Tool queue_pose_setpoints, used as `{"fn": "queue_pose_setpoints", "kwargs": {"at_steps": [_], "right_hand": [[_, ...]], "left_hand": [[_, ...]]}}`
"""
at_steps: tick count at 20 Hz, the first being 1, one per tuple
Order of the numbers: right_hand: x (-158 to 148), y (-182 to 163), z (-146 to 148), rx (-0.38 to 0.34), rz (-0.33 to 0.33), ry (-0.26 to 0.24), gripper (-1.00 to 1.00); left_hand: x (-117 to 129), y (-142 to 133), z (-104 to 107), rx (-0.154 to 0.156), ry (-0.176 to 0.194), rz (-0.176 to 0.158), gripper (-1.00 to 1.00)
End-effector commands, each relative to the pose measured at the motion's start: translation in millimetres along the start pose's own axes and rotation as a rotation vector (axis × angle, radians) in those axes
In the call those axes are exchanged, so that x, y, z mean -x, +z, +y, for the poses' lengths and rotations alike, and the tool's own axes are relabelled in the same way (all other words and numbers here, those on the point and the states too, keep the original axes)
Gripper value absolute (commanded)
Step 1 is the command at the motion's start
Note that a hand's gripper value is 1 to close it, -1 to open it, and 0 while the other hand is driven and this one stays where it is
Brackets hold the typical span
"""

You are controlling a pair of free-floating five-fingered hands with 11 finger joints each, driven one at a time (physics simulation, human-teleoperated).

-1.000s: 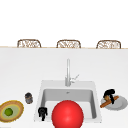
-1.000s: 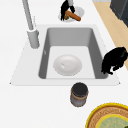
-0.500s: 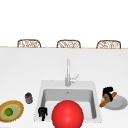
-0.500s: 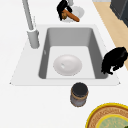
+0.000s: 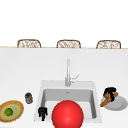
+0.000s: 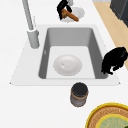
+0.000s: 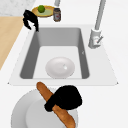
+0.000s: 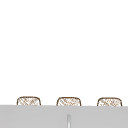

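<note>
Gripping the baguette (image 5: pixel 108 99), the right hand (image 5: pixel 109 91) has its fingers curled round the upper part of the loaf, above the grey plate (image 5: pixel 119 105) to the right of the sink (image 5: pixel 93 86). In the right side view the loaf (image 7: pixel 45 93) runs diagonally across the plate (image 7: pixel 21 110), with the right hand (image 7: pixel 66 98) closed over its middle. Whether the lower end touches the plate or is just clear of it cannot be determined.

Change over the last second: the loaf and right hand sit slightly higher and more tilted than before; the shift is small. This indicates that the loaf is under hand control rather than lying free.

The left hand (image 5: pixel 42 112) hovers at the front left corner of the sink, fingers relaxed and pointing down, holding nothing; its position is unchanged.

Within the basin lies a white bowl (image 6: pixel 67 65). The faucet (image 5: pixel 68 72) stands at the rear rim. A dark jar (image 5: pixel 28 97) and a woven dish (image 5: pixel 13 110) holding a lime (image 5: pixel 8 111) sit on the counter to the left.

A red sphere (image 5: pixel 67 114) in the front view covers the basin's front portion. Three chair backs (image 5: pixel 68 43) are cut off behind the counter.
</note>
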Motion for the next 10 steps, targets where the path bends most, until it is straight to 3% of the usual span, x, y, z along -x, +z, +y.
{"fn": "queue_pose_setpoints", "kwargs": {"at_steps": [1,4,7,10], "right_hand": [[18,7,8,0.011,-0.006,-0.02,1.0],[30,18,16,0.048,-0.033,-0.057,1.0],[19,19,-2,0.069,-0.027,-0.081,1.0],[10,26,-15,0.069,0.011,-0.06,1.0]], "left_hand": [[0,0,0,0.0,0.0,0.0,0.0],[0,0,0,0.0,0.0,0.0,0.0],[0,0,0,0.0,0.0,0.0,0.0],[0,0,0,0.0,0.0,0.0,0.0]]}}
